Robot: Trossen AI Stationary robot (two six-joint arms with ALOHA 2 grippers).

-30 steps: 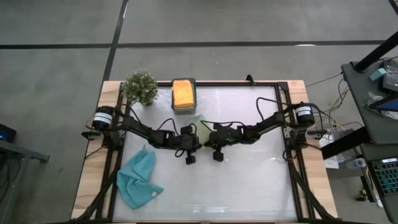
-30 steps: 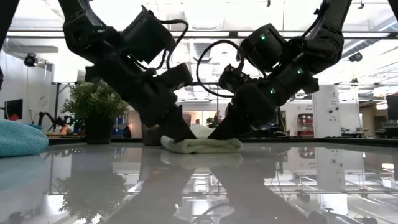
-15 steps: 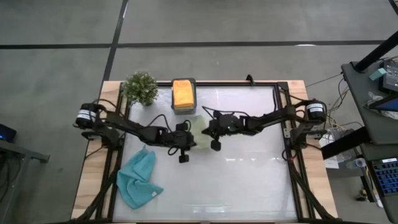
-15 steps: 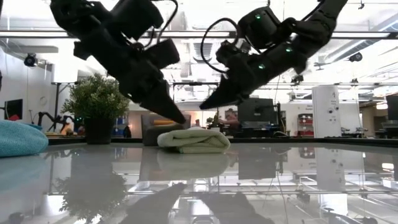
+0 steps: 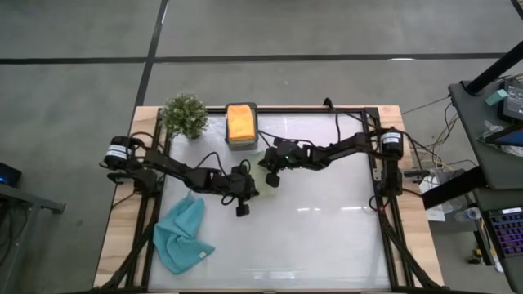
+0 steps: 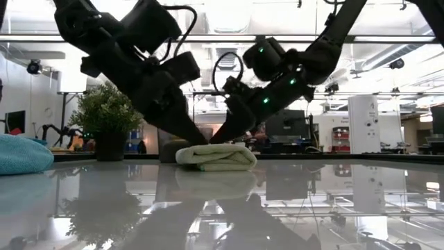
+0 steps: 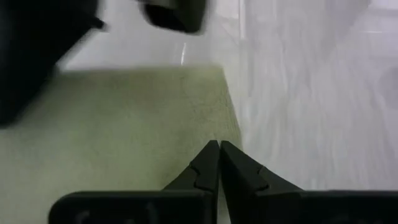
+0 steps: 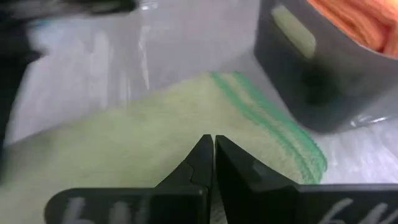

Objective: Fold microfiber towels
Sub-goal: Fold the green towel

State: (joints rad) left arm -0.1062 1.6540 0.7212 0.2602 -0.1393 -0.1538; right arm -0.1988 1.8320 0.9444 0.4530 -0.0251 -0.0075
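Since half second ago my right hand [image 5: 270,180] dropped back to folded green towel [image 6: 215,155]; left hand [image 5: 243,206] barely shifted. Both hands closed, gripping nothing, tips angled down at towel's edges. From above my arms hide most of towel. Towel sits mid-desk [image 5: 327,237], just beside grey box [image 5: 241,140] holding orange towel [image 5: 239,122]. Blue towel [image 5: 181,237] crumpled near left edge.

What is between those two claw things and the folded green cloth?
Nothing visible. Both shut end effectors, left and right, sit right at the folded sage green towel from opposite sides. The grey box stands just behind it.
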